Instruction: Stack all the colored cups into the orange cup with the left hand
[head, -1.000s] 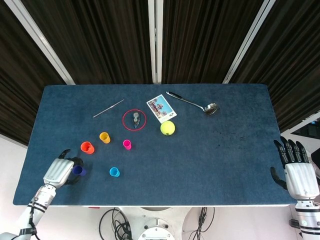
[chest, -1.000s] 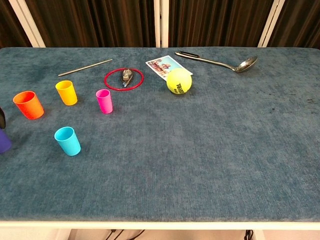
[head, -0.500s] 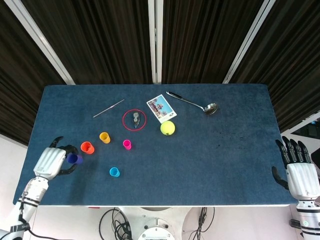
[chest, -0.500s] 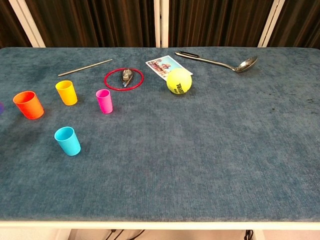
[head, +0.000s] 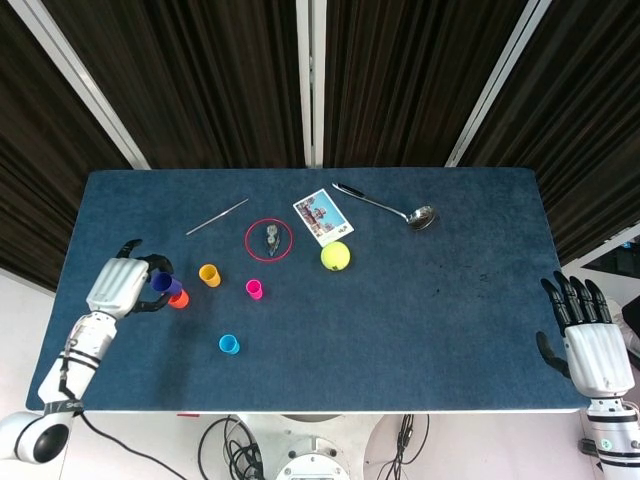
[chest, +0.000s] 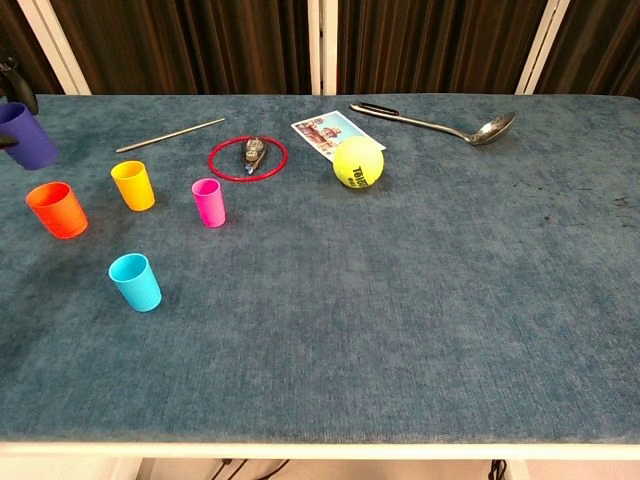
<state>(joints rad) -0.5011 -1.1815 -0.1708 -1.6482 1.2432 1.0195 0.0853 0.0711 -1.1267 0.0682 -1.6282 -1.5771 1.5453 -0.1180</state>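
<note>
My left hand (head: 122, 285) grips a purple cup (head: 162, 284) (chest: 26, 136) and holds it in the air just above and left of the orange cup (head: 179, 298) (chest: 57, 209), which stands on the table. A yellow cup (head: 209, 275) (chest: 133, 185), a pink cup (head: 254, 289) (chest: 208, 202) and a cyan cup (head: 229, 345) (chest: 135, 282) stand apart to the right. In the chest view only dark fingertips (chest: 10, 70) of the left hand show at the left edge. My right hand (head: 588, 338) hovers open off the table's right front corner.
A red ring (head: 269, 240) around a small metal object, a photo card (head: 322, 215), a yellow tennis ball (head: 335, 256), a ladle (head: 395, 207) and a thin metal rod (head: 216, 217) lie on the far half of the blue table (head: 420, 330).
My left hand has lifted the purple cup from the table's front left and carried it up and away, to above the orange cup. The right hand barely shifted.
</note>
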